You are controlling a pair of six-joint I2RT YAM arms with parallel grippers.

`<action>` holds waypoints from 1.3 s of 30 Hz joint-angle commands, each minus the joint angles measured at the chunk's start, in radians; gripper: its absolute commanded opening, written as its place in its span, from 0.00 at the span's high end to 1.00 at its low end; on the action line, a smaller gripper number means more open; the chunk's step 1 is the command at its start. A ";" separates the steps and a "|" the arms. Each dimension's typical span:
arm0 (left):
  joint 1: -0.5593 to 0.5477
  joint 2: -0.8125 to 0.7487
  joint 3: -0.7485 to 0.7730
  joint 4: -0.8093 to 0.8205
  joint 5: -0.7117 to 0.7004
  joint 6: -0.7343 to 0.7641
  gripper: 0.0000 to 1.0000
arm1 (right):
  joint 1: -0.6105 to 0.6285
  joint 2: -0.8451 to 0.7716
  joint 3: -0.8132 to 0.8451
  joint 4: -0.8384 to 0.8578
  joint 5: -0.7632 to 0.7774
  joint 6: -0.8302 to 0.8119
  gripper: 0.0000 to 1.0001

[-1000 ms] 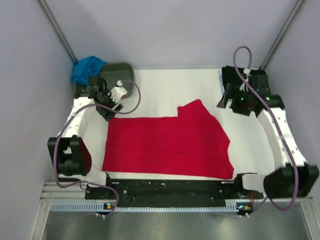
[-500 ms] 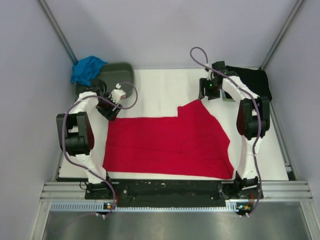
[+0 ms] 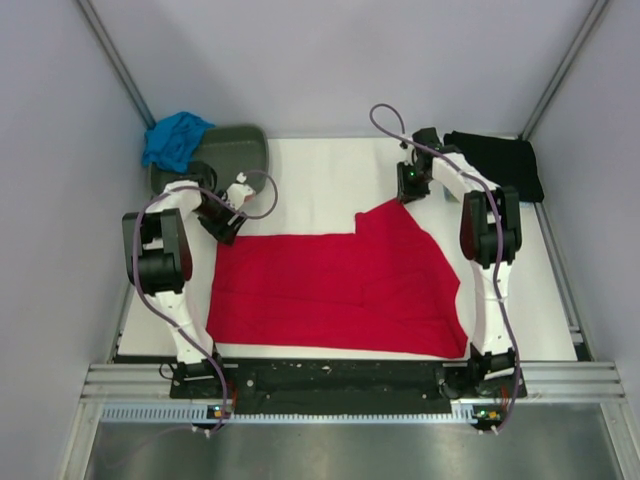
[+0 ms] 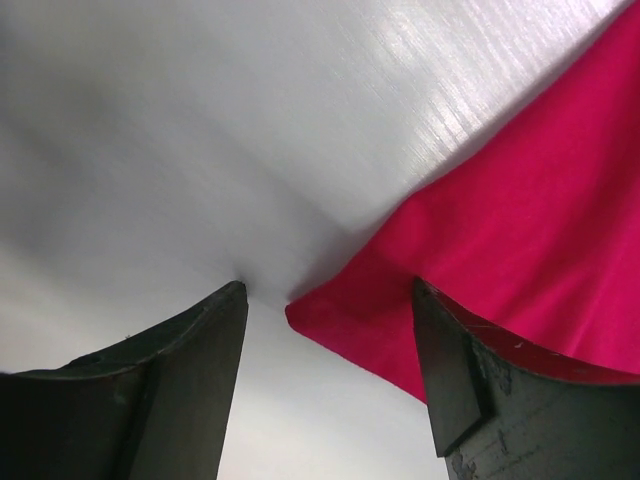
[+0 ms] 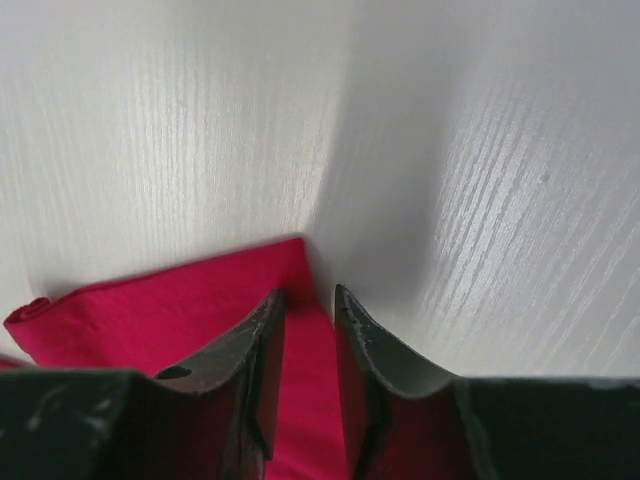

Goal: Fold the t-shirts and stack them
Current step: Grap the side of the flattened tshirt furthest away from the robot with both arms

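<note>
The left hand (image 4: 328, 292) stands wide, one finger on each side of the far left corner of the red t-shirt (image 4: 520, 230), with nothing gripped. The right hand (image 5: 307, 292) is narrow over that shirt's far right corner, and red cloth shows in the slim gap. We cannot tell whether the cloth is actually pinched. We judge both hands are set at the far corners so that this edge can be lifted evenly and carried toward the near hem for a fold.

The red shirt lies spread flat on the tabletop (image 3: 320, 175). Only the wrist views give us the finger gaps and the exact corners, which the arms hide from above. Only the top view gives us the rest: the black t-shirt (image 3: 500, 160) lying beyond the red shirt's far right corner, and the turquoise t-shirt (image 3: 175, 138) bunched on the tub (image 3: 240, 150) beyond its far left corner
</note>
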 commanded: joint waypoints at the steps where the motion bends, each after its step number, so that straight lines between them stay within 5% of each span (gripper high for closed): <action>1: 0.008 0.024 0.029 -0.013 0.004 0.028 0.29 | 0.012 0.026 0.003 -0.010 -0.027 -0.008 0.78; 3: 0.009 0.031 0.029 -0.001 -0.002 0.025 0.32 | 0.014 0.020 0.006 -0.010 -0.036 -0.010 0.87; 6: 0.009 0.041 0.046 -0.016 0.024 0.022 0.53 | 0.012 -0.003 0.008 -0.008 -0.067 -0.007 1.00; 8: 0.009 0.035 0.047 -0.040 0.047 0.023 0.73 | 0.014 -0.031 -0.009 -0.004 -0.085 -0.007 1.00; 9: 0.009 0.025 0.044 -0.054 0.056 0.026 0.94 | 0.014 -0.048 -0.021 -0.001 -0.090 -0.007 1.00; 10: 0.009 0.011 0.033 -0.059 0.067 0.026 1.00 | 0.014 -0.072 -0.041 0.004 -0.090 -0.007 1.00; 20: 0.011 -0.290 -0.157 0.024 0.040 0.065 1.00 | 0.012 -0.382 -0.310 0.071 -0.088 0.000 1.00; 30: 0.009 -0.445 -0.258 -0.065 0.053 0.172 1.00 | 0.014 -0.733 -0.664 0.091 -0.102 0.101 1.00; 39: 0.009 -0.489 -0.287 -0.117 0.004 0.279 1.00 | 0.012 -1.063 -0.907 -0.065 -0.085 0.150 1.00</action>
